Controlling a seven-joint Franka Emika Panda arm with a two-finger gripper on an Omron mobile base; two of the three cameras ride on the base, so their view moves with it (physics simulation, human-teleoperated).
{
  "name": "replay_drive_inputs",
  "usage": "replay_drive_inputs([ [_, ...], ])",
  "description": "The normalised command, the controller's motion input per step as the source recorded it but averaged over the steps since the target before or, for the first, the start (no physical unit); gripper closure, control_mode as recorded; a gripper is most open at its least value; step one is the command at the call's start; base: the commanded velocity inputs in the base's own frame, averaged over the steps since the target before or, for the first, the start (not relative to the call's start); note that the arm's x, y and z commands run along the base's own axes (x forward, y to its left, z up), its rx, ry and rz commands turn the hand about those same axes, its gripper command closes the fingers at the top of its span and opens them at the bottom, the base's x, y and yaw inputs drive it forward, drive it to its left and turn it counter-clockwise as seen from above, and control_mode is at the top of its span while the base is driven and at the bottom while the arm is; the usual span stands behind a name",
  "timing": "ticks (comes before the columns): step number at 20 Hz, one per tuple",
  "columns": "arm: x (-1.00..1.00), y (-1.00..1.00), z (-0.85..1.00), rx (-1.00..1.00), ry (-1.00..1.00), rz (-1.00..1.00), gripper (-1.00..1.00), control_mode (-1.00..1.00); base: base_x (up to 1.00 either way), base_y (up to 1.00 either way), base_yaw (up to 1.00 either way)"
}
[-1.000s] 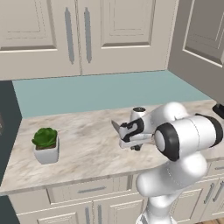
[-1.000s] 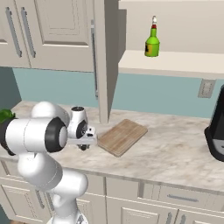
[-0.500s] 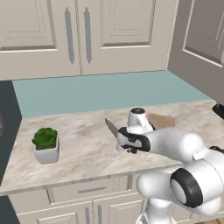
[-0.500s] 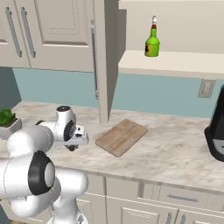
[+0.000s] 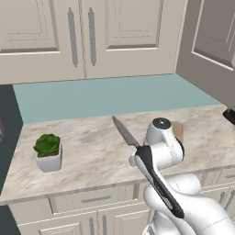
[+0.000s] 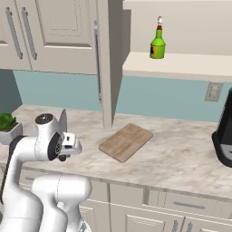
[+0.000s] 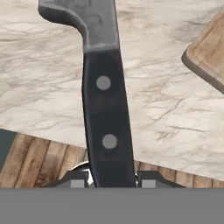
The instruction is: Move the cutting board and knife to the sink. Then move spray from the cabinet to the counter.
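Gripper: the gripper (image 7: pixel 109 177) is pinching the knife (image 7: pixel 103 100) by the end of its black handle, one fingertip (image 7: pixel 78 180) showing on each side.
Knife: it is being carried in the air over the surface (image 5: pixel 92 151), its silver blade (image 5: pixel 125 132) pointing up and away from the arm.
Cutting board: the cutting board (image 6: pixel 126 142) is lying flat on the surface, near the open cabinet door (image 6: pixel 105 63).
Spray: the spray (image 6: pixel 157 44) is standing upright on the cabinet shelf (image 6: pixel 181 63).
Plant: a small potted plant (image 5: pixel 47 151) is sitting on the surface, well apart from the knife.
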Motion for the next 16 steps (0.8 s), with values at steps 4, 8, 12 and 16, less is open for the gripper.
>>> replay_drive_inputs([
  [4,-0.61,0.00,0.98,0.00,0.00,0.00,1.00,-1.00,0.00,0.00,0.00],
  [8,-0.52,0.00,0.75,0.00,0.00,0.00,1.00,-1.00,0.00,0.00,0.00],
  [12,-0.36,0.00,0.56,0.00,0.00,0.00,1.00,-1.00,0.00,0.00,0.00],
  [16,-0.03,0.00,0.04,0.00,0.06,0.00,1.00,-1.00,0.00,0.00,0.00],
])
